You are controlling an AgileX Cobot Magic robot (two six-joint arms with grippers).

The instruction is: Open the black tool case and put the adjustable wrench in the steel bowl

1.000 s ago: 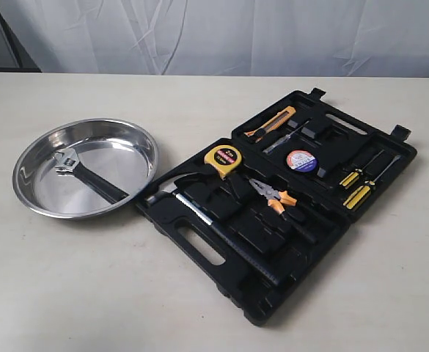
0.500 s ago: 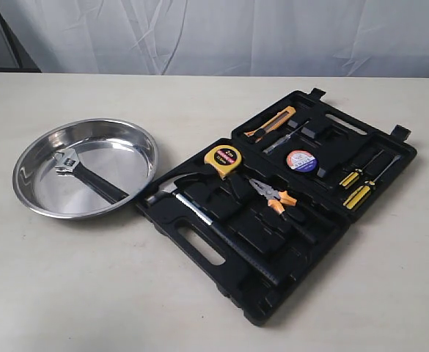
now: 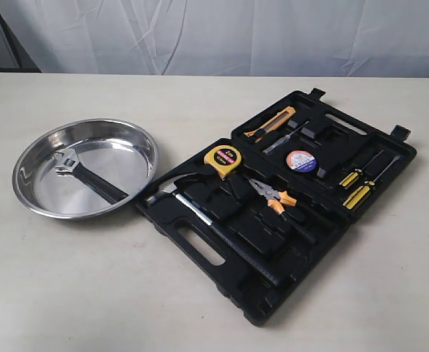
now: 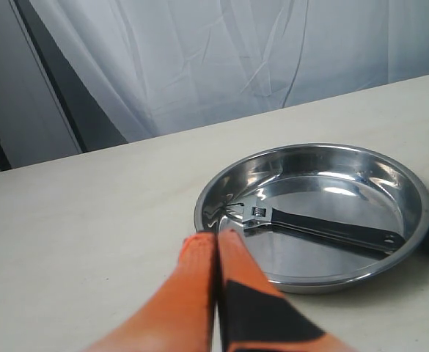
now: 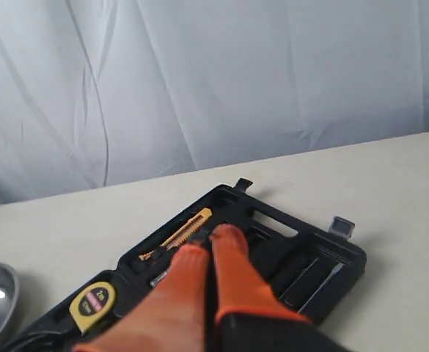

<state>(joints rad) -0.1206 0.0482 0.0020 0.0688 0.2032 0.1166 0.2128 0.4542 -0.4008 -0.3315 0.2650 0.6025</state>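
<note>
The black tool case lies open flat on the table, both halves up. The steel bowl sits to its left, and the adjustable wrench lies inside it, silver head toward the bowl's left side, black handle reaching the near right rim. In the left wrist view the wrench rests in the bowl, and my left gripper hangs shut and empty well back from the bowl. My right gripper is shut and empty high and back from the open case. Neither gripper shows in the exterior view.
In the case lie a yellow tape measure, orange-handled pliers, a claw hammer, an orange utility knife, a tape roll and yellow-handled screwdrivers. A white curtain hangs behind the table.
</note>
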